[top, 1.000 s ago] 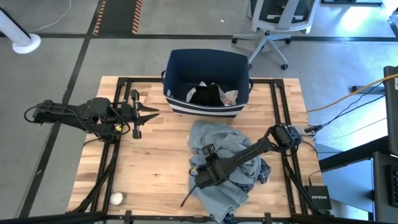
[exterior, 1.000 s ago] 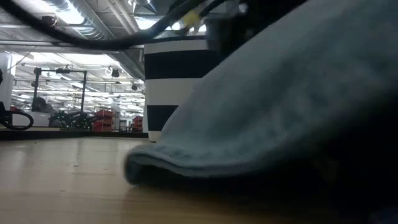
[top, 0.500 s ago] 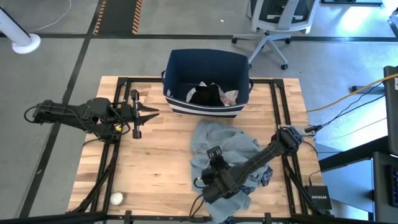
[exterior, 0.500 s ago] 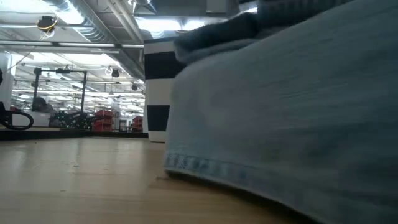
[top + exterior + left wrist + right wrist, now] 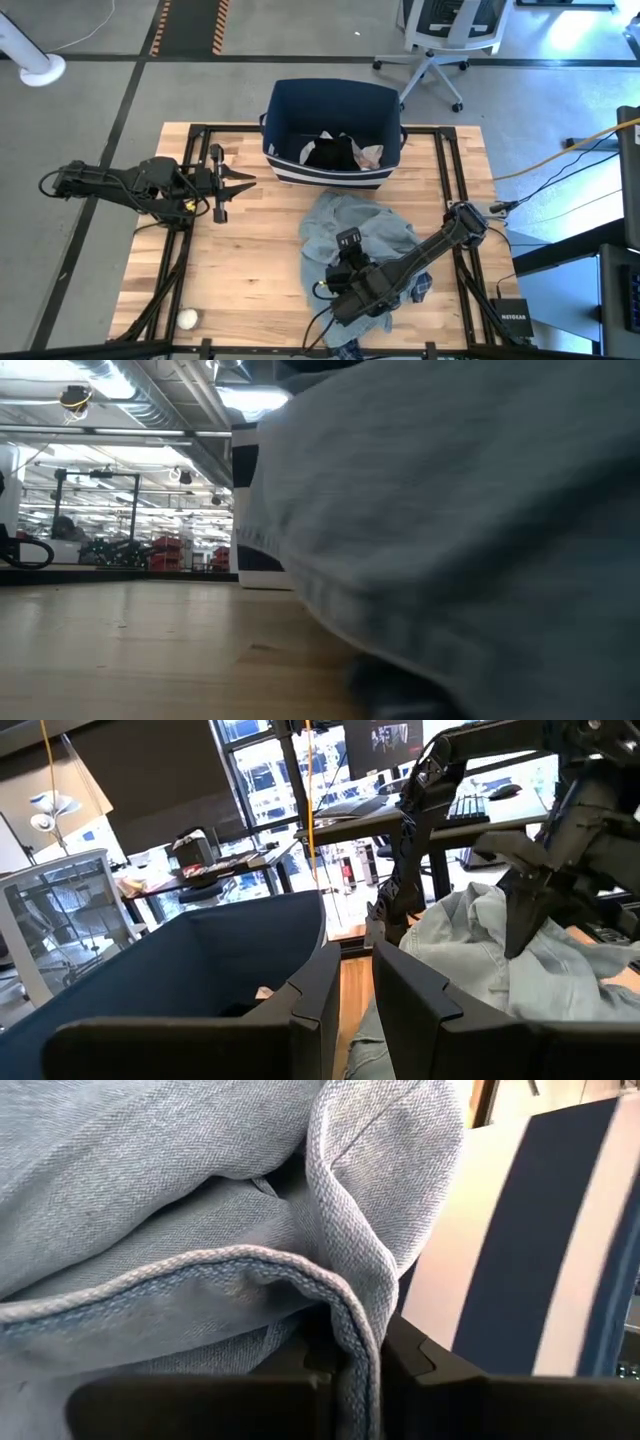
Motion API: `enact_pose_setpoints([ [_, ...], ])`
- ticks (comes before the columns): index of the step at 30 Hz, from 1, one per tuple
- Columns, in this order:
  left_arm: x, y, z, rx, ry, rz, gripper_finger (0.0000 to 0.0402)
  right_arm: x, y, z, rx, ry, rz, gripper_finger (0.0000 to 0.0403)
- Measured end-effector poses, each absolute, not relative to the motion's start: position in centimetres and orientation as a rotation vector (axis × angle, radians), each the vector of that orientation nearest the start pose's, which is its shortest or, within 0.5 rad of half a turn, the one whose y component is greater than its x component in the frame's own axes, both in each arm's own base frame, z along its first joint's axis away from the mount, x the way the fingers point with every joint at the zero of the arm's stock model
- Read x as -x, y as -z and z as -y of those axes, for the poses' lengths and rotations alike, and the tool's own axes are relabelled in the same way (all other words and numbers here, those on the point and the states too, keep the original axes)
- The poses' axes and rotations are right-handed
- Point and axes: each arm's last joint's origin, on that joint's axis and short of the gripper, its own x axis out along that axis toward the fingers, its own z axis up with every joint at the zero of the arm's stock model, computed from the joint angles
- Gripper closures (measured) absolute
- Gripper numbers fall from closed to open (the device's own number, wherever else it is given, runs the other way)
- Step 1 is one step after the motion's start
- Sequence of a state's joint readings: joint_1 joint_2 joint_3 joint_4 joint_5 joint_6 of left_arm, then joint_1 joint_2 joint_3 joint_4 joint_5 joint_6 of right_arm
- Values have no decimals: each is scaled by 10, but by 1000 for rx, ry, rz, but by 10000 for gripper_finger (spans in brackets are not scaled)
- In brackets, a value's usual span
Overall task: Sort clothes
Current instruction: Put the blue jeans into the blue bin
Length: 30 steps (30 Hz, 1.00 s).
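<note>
A grey-blue denim garment (image 5: pixel 355 225) lies bunched on the wooden table (image 5: pixel 250 260), just near of the navy striped bin (image 5: pixel 330 92). My right gripper (image 5: pixel 345 278) is raised above the pile's near part, shut on the denim (image 5: pixel 200 1230). A blue plaid piece (image 5: pixel 422 287) peeks out at the pile's right. A black garment (image 5: pixel 330 152) and pale pieces lie in the bin. My left gripper (image 5: pixel 235 190) waits open and empty at the table's left, pointing toward the bin (image 5: pixel 200 970). My right gripper pinches a folded, stitched edge of the denim (image 5: pixel 345 1320) between its two fingers; the fold runs back between them. More than one layer is bunched there. The rest of the garment drapes over and around the gripper, its far part on the table.
A small white ball (image 5: pixel 187 318) lies near the table's near left corner. The black frame rails (image 5: pixel 190 250) run along the table's sides. Bare wood lies between the left gripper and the pile. In the low view the denim (image 5: pixel 450 520) fills the right.
My right gripper has risen well above the table, still shut on the denim. The garment's near part, which lay spread toward the near edge, has been drawn up and gathered at the gripper; in the low view its hem has risen off the wood.
</note>
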State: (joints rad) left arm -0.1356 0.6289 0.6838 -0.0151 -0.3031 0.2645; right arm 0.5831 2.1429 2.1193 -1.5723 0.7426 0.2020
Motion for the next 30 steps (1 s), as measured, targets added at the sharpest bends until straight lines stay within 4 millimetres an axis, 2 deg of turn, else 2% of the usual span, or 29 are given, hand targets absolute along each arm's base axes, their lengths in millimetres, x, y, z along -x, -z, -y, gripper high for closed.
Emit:
enact_pose_setpoints([
  [11,-143,-336,11,-255,-171,15,343,-328,-341,-191,759,288,-1089,371],
  [21,-143,-336,11,-255,-171,16,343,-298,-392,-169,748,369,-929,370],
  [30,-143,-336,11,-256,-172,16,343,-273,-424,-150,728,432,-821,370],
])
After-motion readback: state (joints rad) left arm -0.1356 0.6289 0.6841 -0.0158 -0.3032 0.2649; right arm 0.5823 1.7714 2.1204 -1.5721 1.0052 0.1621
